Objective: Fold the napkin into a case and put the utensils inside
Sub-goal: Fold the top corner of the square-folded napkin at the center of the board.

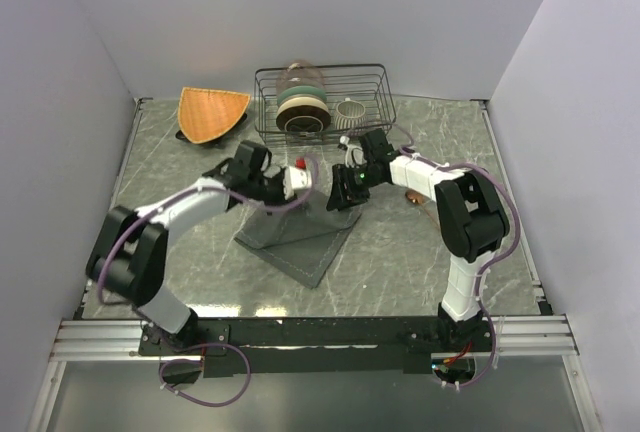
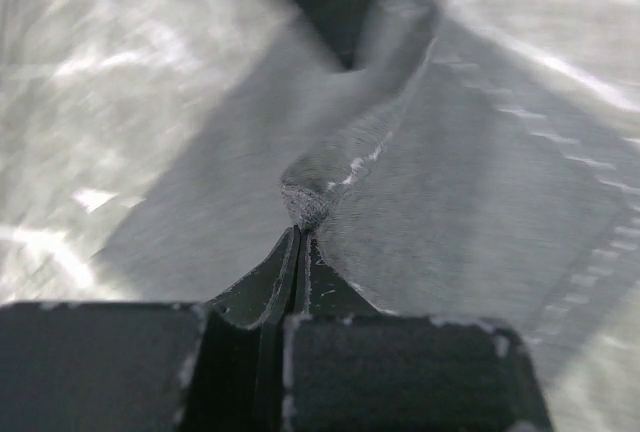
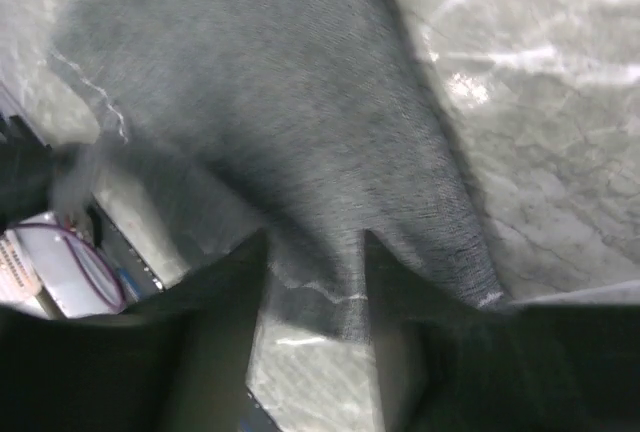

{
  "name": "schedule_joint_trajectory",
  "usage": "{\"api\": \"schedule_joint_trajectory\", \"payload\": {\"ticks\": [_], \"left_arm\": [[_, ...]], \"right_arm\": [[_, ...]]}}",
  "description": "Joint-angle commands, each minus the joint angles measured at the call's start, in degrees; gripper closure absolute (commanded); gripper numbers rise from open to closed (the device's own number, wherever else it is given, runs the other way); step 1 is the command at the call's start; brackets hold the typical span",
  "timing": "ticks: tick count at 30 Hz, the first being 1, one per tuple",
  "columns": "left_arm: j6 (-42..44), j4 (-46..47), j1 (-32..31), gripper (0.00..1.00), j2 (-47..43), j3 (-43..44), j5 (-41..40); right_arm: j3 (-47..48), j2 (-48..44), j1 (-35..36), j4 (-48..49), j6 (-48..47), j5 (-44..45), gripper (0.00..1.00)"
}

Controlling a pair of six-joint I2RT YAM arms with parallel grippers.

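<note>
Mid-frame, our left gripper (image 2: 300,235) is clamped on the raised edge of the napkin (image 2: 450,212), we judge for folding; our right gripper (image 3: 310,252) straddles it, jaws apart, holding nothing.

The napkin (image 1: 300,244) is matte woven cloth (stitched hem); the table (image 1: 420,267) glossy, marbled.

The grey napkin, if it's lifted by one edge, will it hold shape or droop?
Probably droops: the napkin bunches into creases where the left gripper pinches it. Likely light, since that small pinch seems to tent it up. Its matte weave looks unlikely to slip out.
</note>
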Motion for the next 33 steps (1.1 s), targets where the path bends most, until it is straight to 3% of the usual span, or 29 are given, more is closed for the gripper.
{"api": "schedule_joint_trajectory", "payload": {"ticks": [1,7,13,17,28,30,33], "left_arm": [[-3.3,-0.9,5.1,0.99,7.1,7.7,3.7],[-3.6,-3.3,9.4,0.99,15.6,16.5,3.5],[-2.9,-3.9,10.5,0.99,19.6,19.6,4.2],[-2.3,-3.8,10.5,0.99,20.6,19.9,4.7],[0.7,-7.9,10.3,0.99,22.4,22.5,6.8],[0.6,-8.7,10.4,0.99,23.8,24.2,5.9],[0.9,-9.5,10.4,0.96,25.5,26.3,4.5]], "right_arm": [[6.2,-3.7,-1.0,-2.9,-3.5,-0.6,0.41],[10.4,-2.3,-1.5,-3.2,-2.9,-0.6,0.36],[8.8,-0.8,-1.1,-0.3,1.7,-4.5,0.56],[8.8,1.3,-0.4,0.7,2.3,-4.6,0.57],[9.6,4.2,-1.0,0.1,-0.3,-0.9,0.36],[9.6,4.9,-1.0,-0.4,-0.5,-0.5,0.36],[9.3,5.8,-1.0,-1.3,-0.6,0.8,0.46]]}}
